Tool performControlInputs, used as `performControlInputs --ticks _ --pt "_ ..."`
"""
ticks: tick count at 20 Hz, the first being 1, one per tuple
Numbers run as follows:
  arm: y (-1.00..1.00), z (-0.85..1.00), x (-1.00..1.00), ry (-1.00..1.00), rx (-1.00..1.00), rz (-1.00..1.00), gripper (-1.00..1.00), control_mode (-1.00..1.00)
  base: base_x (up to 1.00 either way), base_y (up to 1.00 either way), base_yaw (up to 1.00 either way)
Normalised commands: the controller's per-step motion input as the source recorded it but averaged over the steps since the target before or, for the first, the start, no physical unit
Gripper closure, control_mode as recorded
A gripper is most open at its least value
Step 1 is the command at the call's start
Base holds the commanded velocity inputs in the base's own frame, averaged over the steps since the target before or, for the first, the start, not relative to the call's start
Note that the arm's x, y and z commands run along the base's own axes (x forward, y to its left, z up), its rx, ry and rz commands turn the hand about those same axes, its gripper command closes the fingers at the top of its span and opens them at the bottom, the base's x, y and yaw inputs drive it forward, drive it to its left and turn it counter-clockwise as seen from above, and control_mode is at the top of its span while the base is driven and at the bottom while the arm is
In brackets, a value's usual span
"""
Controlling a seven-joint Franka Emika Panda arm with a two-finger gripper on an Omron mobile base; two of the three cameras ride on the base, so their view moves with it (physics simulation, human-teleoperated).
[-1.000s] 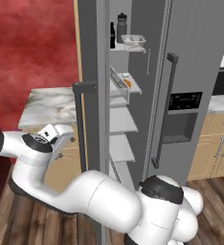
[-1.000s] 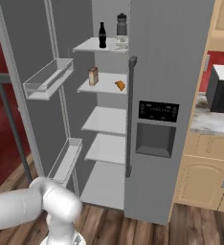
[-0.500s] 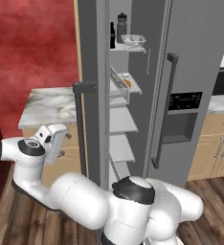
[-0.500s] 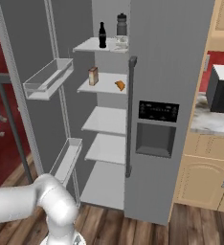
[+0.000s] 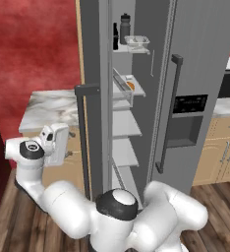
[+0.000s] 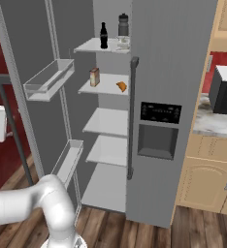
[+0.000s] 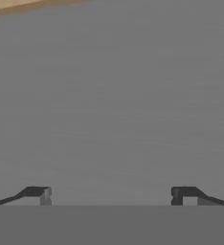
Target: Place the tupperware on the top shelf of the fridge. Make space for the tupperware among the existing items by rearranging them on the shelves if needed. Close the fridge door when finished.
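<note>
Gripper point(image 7: 112, 195) spread wide, nothing between the tips, facing the grey outer face of the fridge door point(image 7: 114, 105) from close by. Door point(image 5: 93, 74) standing open. Tupperware point(image 5: 137, 42) lying on the top shelf point(image 6: 93, 46) of the fridge point(image 6: 169, 58), just beside the sports bottle point(image 6: 123, 25) and near the cola bottle point(image 6: 104, 36).
</note>
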Motion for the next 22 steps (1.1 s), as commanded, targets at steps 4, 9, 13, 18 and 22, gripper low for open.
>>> performControlInputs --ticks 4,9,13,18,22 --pt "-0.86 -0.01 0.19 0.17 -0.03 0.0 -1.0 -1.0 0.0 0.0 0.0" --pt "-0.94 -0.06 0.0 0.19 -0.03 0.0 -1.0 -1.0 0.0 0.0 0.0" --pt "-0.96 -0.06 0.0 0.12 -0.03 0.0 -1.0 -1.0 0.0 0.0 0.0" --pt "-0.97 -0.01 0.0 0.06 -0.02 0.0 -1.0 -1.0 0.0 0.0 0.0" --pt "-0.88 0.0 0.07 0.05 -0.01 0.0 -1.0 -1.0 0.0 0.0 0.0"
